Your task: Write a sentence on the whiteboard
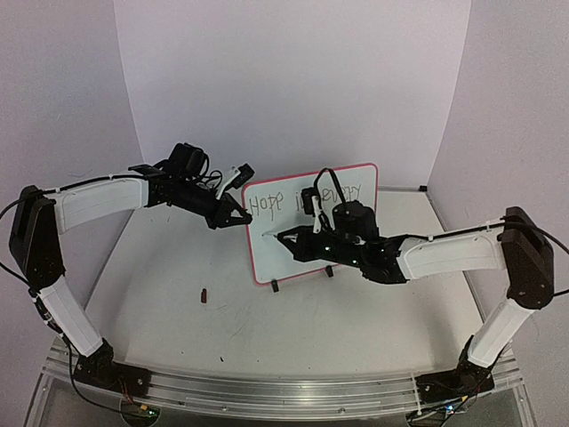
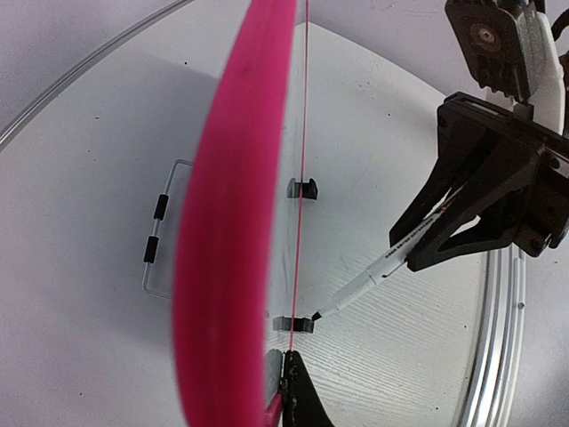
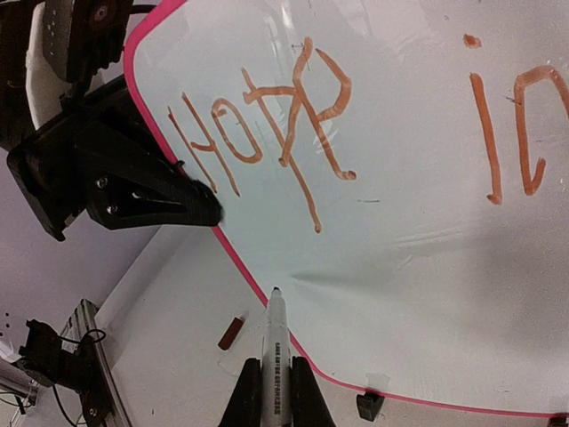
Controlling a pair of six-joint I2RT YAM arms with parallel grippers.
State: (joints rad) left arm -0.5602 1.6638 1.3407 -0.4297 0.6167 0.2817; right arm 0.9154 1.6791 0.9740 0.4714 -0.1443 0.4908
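Observation:
The whiteboard [image 1: 342,245] stands upright on two black feet mid-table, with a pink rim. The sentence [image 1: 307,200] reads "Hope in every" along its top; the right wrist view shows "Hope" [image 3: 258,133] and "in" [image 3: 507,133]. My left gripper [image 1: 236,213] is shut on the board's left edge, seen edge-on in the left wrist view [image 2: 284,382]. My right gripper [image 1: 292,238] is shut on a white marker [image 3: 274,356]. The marker tip [image 3: 276,291] points at the board's lower left, below "Hope". In the left wrist view the tip [image 2: 316,316] sits a hair off the board face.
A dark red marker cap [image 1: 205,294] lies on the table in front of the board's left side, also in the right wrist view [image 3: 231,332]. An aluminium rail [image 1: 284,391] runs along the near edge. White walls close in behind and at both sides.

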